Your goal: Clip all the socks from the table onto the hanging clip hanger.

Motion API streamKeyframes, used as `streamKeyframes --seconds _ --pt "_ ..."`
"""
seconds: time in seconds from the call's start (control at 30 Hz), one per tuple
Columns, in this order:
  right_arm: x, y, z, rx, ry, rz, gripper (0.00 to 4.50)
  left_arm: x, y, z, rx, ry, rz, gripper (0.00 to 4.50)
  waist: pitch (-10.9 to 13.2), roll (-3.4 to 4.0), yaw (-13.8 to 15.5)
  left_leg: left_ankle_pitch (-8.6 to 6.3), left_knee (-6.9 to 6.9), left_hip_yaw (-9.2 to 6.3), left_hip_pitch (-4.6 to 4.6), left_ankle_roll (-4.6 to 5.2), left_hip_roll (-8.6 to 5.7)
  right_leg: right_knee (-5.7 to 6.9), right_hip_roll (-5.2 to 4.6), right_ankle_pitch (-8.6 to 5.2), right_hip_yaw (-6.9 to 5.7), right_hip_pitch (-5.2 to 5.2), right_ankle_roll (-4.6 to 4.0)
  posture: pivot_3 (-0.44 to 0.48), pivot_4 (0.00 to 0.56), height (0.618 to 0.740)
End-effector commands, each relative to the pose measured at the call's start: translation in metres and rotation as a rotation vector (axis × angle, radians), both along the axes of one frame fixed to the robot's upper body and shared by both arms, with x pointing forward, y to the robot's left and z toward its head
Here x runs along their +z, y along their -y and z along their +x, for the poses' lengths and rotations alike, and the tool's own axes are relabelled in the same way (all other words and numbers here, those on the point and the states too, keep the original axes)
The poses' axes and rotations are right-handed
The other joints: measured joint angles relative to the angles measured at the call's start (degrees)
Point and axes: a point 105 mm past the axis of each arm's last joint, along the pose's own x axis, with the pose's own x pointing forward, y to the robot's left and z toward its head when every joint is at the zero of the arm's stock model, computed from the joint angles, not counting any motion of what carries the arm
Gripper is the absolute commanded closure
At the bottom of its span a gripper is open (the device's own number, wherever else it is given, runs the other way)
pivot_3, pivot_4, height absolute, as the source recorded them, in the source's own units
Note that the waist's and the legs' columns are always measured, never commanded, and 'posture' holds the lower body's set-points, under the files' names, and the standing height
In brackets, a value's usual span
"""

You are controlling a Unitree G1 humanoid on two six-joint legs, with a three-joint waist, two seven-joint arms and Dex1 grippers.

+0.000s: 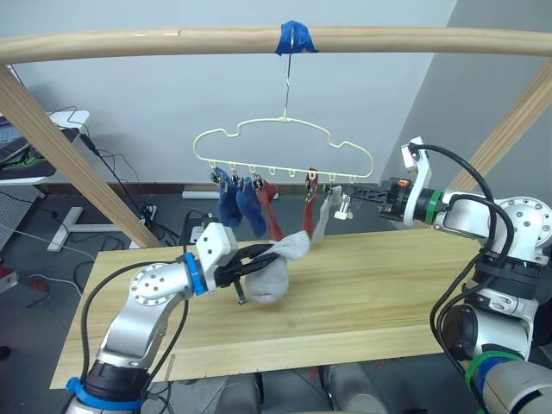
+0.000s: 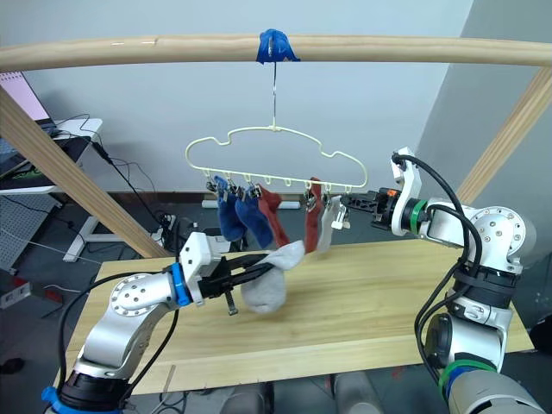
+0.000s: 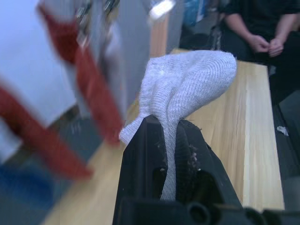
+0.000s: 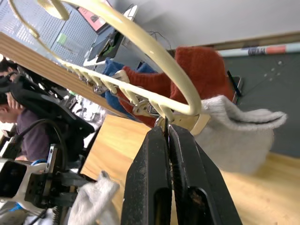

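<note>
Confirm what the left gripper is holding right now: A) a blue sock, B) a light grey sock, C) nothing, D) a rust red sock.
B: the left gripper is shut on a light grey sock, lifted above the table just below the clip hanger.

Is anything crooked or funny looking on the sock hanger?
Nothing looks broken or spilled. The hanger hangs level, with blue, red and one grey sock clipped along it. The last grey sock isn't up there yet: the left gripper holds it above the table. The right gripper pinches the hanger's end clip.
</note>
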Motion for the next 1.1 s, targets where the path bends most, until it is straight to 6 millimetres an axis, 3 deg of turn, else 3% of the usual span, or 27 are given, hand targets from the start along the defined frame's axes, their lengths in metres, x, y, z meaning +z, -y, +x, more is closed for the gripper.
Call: streamKeyframes --seconds 0.03,0.5,1.1 --pt "0.018 -0.003 -0.001 0.005 0.043 0.057 4.50 0.012 0.015 0.000 -0.028 0.102 0.002 4.41 0.00 0.00 -0.25 0.00 0.00 -0.01 -0.01 0.00 0.00 -0.01 0.00 0.00 0.00 -0.01 0.00 -0.123 0.162 0.740" --pt "0.021 -0.012 -0.005 0.005 0.022 0.109 4.50 0.019 0.026 0.024 0.045 0.225 -0.022 4.41 0.00 0.01 -1.48 0.00 0.01 -0.01 -0.03 0.01 0.00 0.03 0.01 0.01 0.02 -0.01 0.01 -0.139 0.149 0.740" --pt "0.023 -0.021 -0.006 -0.009 -0.005 0.165 4.50 0.025 0.033 0.029 0.045 0.250 -0.050 4.41 0.00 0.01 -1.69 0.01 0.02 -0.03 -0.03 0.01 0.00 0.05 0.02 0.01 0.01 -0.01 0.01 -0.139 0.154 0.740"
